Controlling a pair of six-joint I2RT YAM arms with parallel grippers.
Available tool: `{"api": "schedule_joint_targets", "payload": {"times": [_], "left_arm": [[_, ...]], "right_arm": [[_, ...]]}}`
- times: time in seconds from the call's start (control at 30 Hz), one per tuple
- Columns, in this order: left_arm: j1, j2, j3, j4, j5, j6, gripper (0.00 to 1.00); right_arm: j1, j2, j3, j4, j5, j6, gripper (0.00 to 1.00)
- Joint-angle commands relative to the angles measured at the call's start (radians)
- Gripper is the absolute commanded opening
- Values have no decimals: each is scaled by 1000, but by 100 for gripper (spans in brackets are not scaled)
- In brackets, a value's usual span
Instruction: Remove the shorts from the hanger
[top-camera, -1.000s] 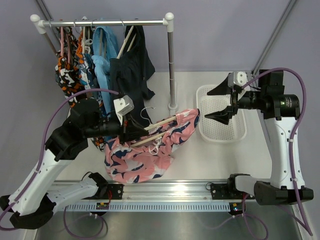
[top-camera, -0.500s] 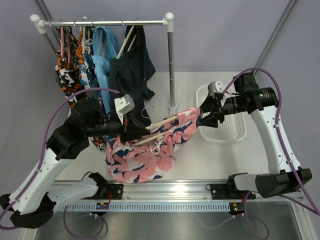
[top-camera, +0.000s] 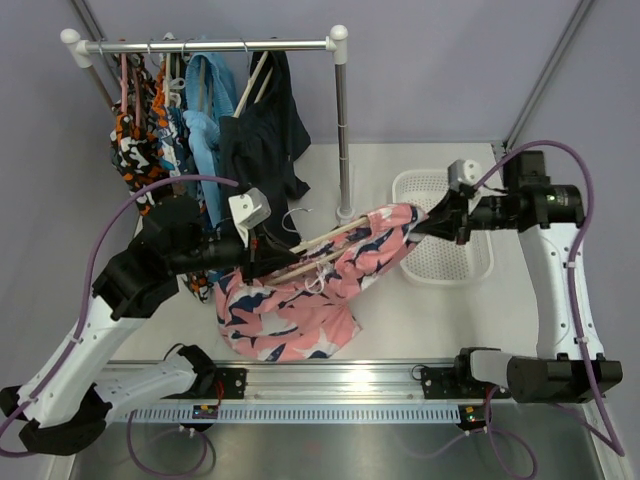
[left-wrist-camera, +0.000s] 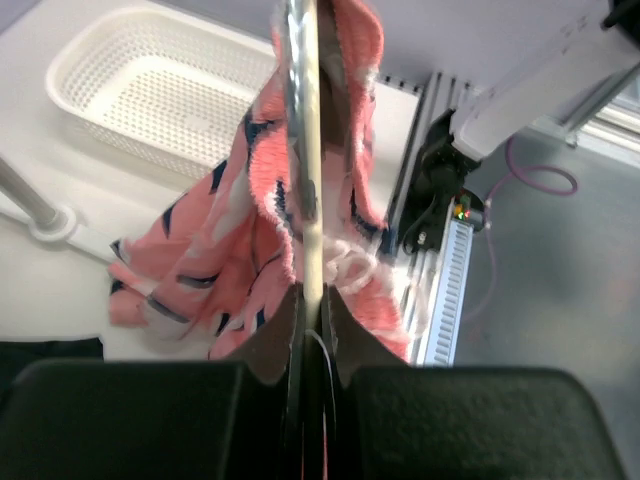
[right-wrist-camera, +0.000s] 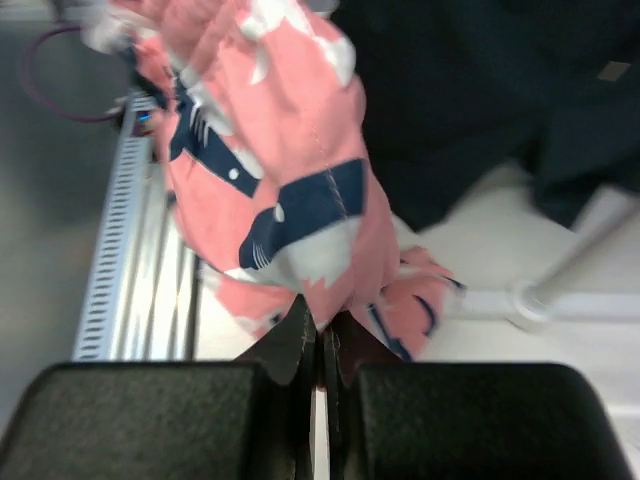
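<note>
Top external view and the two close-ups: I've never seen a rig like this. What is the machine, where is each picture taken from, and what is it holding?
These are two robot arms bolted at the near edge of a table. The wide picture looks down from above and behind them. The two close-ups come from a camera on each wrist. The left end effector is shut on a cream hanger that carries pink printed shorts. The right end effector is shut on the far edge of the shorts. A clothes rack hung with other garments and a white basket also stand on the table.
</note>
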Motion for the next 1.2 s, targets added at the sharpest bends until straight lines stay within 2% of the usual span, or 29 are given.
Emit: {"api": "schedule_joint_targets", "payload": {"times": [0.0,0.03,0.13,0.37,0.53,0.63,0.77,0.9,0.93,0.97,1.07,1.1,1.17], "left_arm": [[8,-57,19,-15,-77,17,0],[9,-67,15,-24,-90,20,0],[9,-70,10,-53,-122,29,0],[9,-103,-7,-14,-169,31,0],[9,-133,42,-9,-178,29,0],[9,-162,53,-26,-176,29,0],[9,-182,28,13,-182,3,0],[9,-177,-47,241,-196,-131,0],[9,-157,-64,370,-198,-167,0],[9,-142,-76,434,-196,-198,0],[9,-46,-87,653,-184,-317,0],[9,-18,-79,699,-182,-369,0],[8,57,-64,819,-192,-412,0]], "right_arm": [[-172,12,86,-99,-40,-117,0],[-183,38,98,-174,-45,-182,0],[-208,75,126,-261,-74,-256,0],[-209,69,51,-224,-68,-260,0],[-260,68,9,-143,-89,-174,0],[-312,92,20,-175,-132,-186,0],[-317,125,10,-259,-148,-280,0],[-232,97,-90,-256,-97,-324,0],[-173,89,-109,-240,-85,-321,0],[-145,80,-142,-217,-67,-301,0],[-35,13,-211,2,-6,-89,0],[-5,-38,-231,171,28,75,0],[86,-82,-289,321,118,220,0]]}}
